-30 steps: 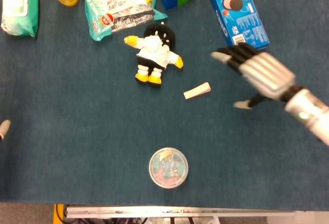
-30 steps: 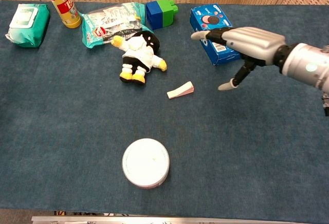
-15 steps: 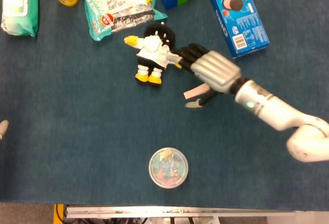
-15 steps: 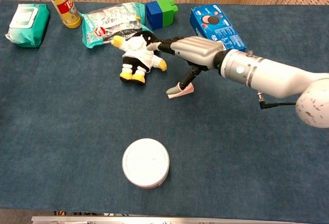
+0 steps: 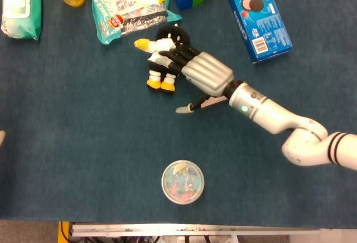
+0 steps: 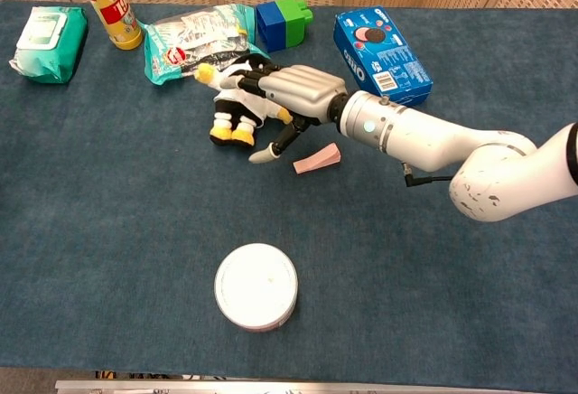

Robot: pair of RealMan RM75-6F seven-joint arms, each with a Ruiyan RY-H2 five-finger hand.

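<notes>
While fingers stay spread (holding nothing), right hand point(image 5: 203, 76) rests over plush penguin point(image 5: 159, 53).

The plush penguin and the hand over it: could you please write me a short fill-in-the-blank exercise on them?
1. The right hand reaches over the plush ____.
2. The wedge lies just ____ the hand in the chest view.
3. The round tin has a ____ lid in the chest view.
4. The cookie box is ____ in colour.

Missing words: penguin, below, white, blue
</notes>
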